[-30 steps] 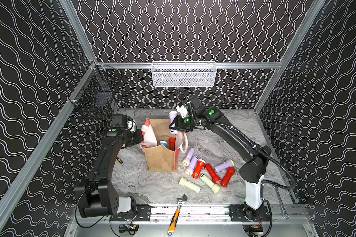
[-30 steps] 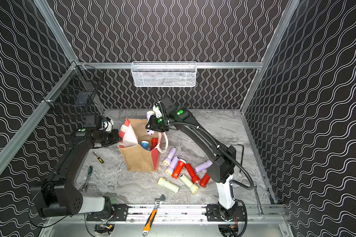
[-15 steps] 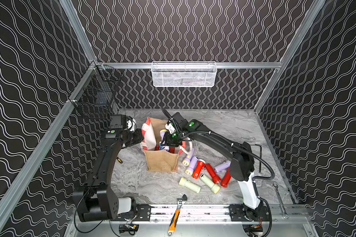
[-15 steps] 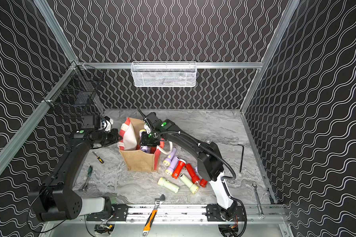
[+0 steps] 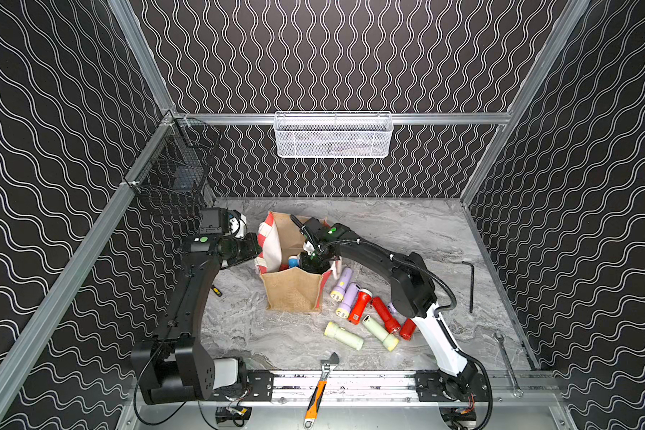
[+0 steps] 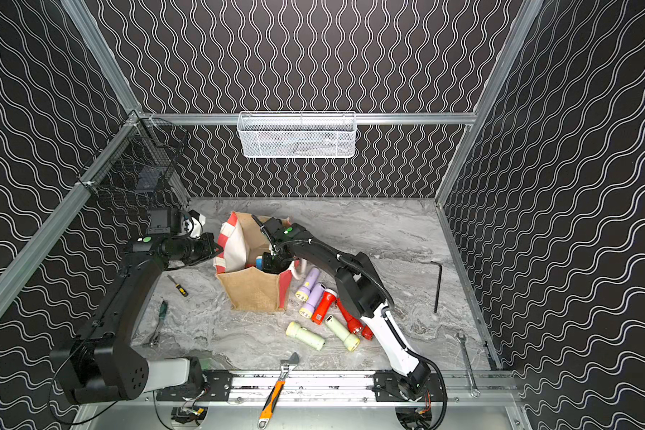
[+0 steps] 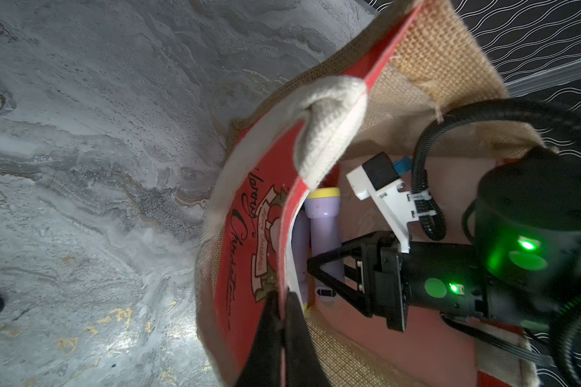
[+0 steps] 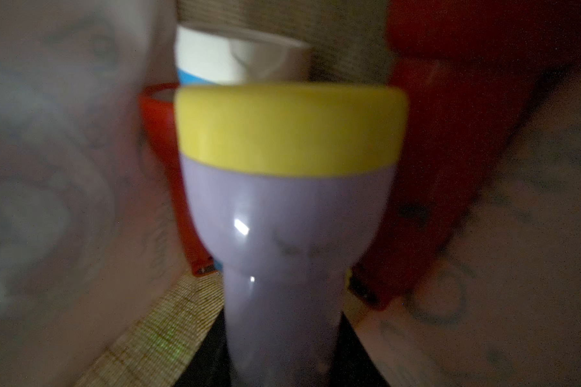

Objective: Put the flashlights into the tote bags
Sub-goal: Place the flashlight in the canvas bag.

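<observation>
**Right gripper** (image 7: 326, 268): inside the tote bag (image 5: 293, 294), jaws clamped on the barrel of a lilac flashlight (image 7: 326, 217), whose yellow-rimmed head points away from the wrist.
- Both top views hide this grip behind the arm and the bag's mouth.
- The left wrist view shows it from the side.
- The right wrist view shows it close up and blurred, with dark fingers (image 8: 208, 362) on either side of the barrel.

**Left gripper** (image 7: 284, 311): jaws pinched together on the rim of the bag's red printed panel, near the white rope handle (image 7: 322, 120). The top views show only the wrist meeting the bag wall nearest the left arm.

**Bag contents:**
- In the right wrist view, a red flashlight (image 8: 161, 134) and a blue flashlight (image 8: 235, 57) with a white face sit behind the held one.
- In the top views only a glimpse of blue shows.

**Table, top views only:**
- Two lilac flashlights (image 5: 342, 283) lie just beside the bag.
- Red flashlights (image 5: 361, 306) and two pale green flashlights (image 5: 343, 335) lie near them, partly under the right arm.
- An orange-handled wrench (image 5: 321, 387) lies across the front rail.
</observation>
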Robot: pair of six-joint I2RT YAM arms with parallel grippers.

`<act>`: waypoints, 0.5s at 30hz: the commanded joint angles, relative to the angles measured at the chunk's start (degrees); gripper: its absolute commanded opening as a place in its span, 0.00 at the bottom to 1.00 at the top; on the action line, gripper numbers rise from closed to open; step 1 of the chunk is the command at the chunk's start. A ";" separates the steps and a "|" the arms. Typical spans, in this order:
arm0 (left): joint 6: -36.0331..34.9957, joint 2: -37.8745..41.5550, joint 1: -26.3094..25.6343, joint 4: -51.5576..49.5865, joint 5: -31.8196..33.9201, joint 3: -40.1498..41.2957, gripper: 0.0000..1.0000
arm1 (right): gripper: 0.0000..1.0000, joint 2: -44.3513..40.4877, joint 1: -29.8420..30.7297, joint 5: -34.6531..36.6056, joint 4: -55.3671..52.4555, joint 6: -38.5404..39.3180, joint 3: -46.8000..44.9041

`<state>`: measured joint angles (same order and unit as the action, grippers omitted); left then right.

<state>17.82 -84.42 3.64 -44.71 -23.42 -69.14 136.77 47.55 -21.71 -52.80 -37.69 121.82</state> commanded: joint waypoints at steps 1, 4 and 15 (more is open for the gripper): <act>-0.34 0.21 0.01 1.20 -0.22 0.15 0.05 | 0.26 0.52 -0.08 -2.13 -1.86 -0.11 0.09; -0.38 0.09 -0.01 1.21 -0.22 0.15 0.05 | 0.28 0.75 -0.27 -2.58 -1.65 -0.14 0.16; -0.54 -0.07 -0.03 1.09 -0.05 0.15 0.05 | 0.41 2.21 -0.95 -5.68 -1.91 0.09 2.09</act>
<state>17.80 -84.42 3.64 -44.71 -23.40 -69.04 138.37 46.78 -24.91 -53.71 -37.67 123.07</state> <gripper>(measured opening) 0.056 0.403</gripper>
